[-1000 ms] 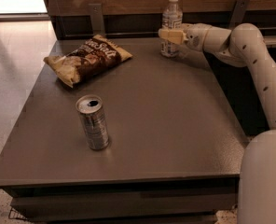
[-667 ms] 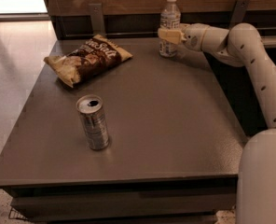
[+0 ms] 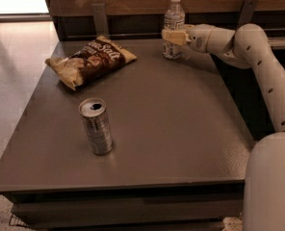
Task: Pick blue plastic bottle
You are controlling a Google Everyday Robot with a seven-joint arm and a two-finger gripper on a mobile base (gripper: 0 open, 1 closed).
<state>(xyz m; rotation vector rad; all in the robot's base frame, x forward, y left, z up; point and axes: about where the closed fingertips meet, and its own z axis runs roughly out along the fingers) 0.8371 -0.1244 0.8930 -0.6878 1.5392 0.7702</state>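
The blue plastic bottle (image 3: 173, 18) is clear with a white cap and a pale label. It stands upright at the far edge of the dark table (image 3: 157, 129), right of the middle. My gripper (image 3: 173, 36) reaches in from the right at the bottle's mid-height. Its cream near finger lies across the front of the label, and the fingers are closed on the bottle. The bottle's base rests on the table.
A silver open drink can (image 3: 96, 126) stands at the near left of the table. A brown chip bag (image 3: 88, 60) lies at the far left. A wooden wall with metal brackets (image 3: 100, 18) runs behind the table. My arm (image 3: 258, 61) spans the right side.
The gripper and the bottle have shifted together a little to the left along the table's far edge. The can and the chip bag have not moved.
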